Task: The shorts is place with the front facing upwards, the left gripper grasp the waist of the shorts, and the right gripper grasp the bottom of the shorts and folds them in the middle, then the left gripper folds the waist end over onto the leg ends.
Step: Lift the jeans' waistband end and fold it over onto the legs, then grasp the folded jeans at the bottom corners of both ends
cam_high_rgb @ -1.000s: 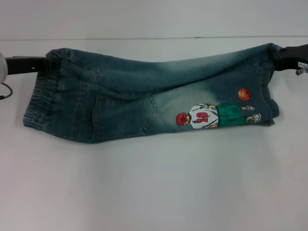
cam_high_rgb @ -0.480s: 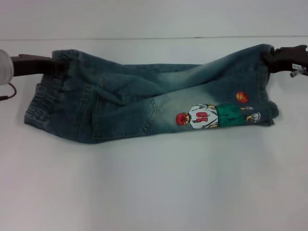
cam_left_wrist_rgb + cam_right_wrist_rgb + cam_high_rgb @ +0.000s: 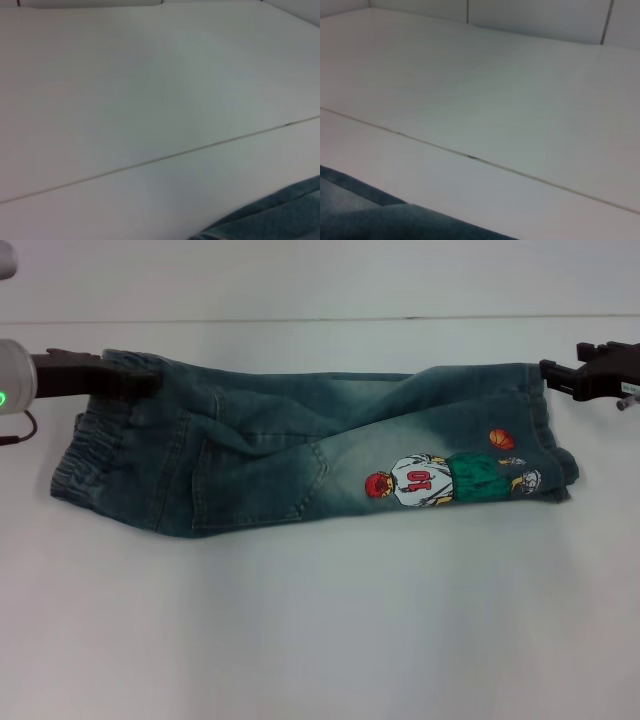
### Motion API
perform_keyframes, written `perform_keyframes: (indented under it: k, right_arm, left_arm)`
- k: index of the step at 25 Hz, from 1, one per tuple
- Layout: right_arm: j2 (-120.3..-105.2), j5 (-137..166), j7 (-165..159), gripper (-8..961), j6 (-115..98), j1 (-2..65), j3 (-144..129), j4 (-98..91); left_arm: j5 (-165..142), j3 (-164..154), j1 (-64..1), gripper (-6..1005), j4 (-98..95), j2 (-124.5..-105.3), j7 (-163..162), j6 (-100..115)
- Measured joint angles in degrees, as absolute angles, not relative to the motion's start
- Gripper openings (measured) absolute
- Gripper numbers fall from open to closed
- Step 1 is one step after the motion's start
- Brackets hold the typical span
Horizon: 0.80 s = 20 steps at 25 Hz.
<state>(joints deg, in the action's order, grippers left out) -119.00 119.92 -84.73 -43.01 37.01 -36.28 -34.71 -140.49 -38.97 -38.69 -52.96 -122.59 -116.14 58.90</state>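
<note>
The shorts (image 3: 300, 455) lie folded lengthwise on the white table (image 3: 320, 640), with the basketball player print facing up near the leg ends (image 3: 545, 445) on the right. The ruffled waist (image 3: 85, 455) is at the left. My left gripper (image 3: 135, 378) sits at the waist's far corner, opening, with a bit of denim that still rides over it. My right gripper (image 3: 548, 368) hovers just off the far corner of the bottom of the shorts, open and holding nothing. Each wrist view shows only a strip of denim (image 3: 270, 215) (image 3: 365, 215) and bare table.
A thin seam line (image 3: 320, 319) crosses the table behind the shorts. A dark cable (image 3: 12, 430) hangs under the left wrist.
The right gripper has let go of the leg hem. The hem has dropped flat. The left end of the shorts has sunk lower.
</note>
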Motion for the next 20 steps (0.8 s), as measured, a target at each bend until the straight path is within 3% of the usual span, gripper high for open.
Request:
perform_keyframes:
  k: [7, 10, 16, 20]
  right_arm:
    - [-119.41, 119.7, -84.5, 641, -43.4, 35.3, -36.2, -35.8]
    - [-119.43, 119.7, -84.3, 867, -43.5, 34.9, -36.3, -35.8]
    - [-119.45, 119.5, -84.1, 917, -44.4, 34.7, -36.1, -35.9]
    - [-119.45, 117.6, -83.8, 951, -49.6, 32.6, -35.7, -38.5]
  left_arm:
    - [-145.5, -40.5, -39.2, 674, -51.5, -121.84, -118.5, 57.0]
    - [-146.5, -40.5, -39.4, 747, -50.8, -121.64, -119.1, 56.8]
    - [-145.3, -40.0, -38.1, 838, -52.8, -121.59, -119.0, 56.6]
    - [-139.3, -40.0, -33.5, 839, -59.6, -123.11, -116.2, 56.7]
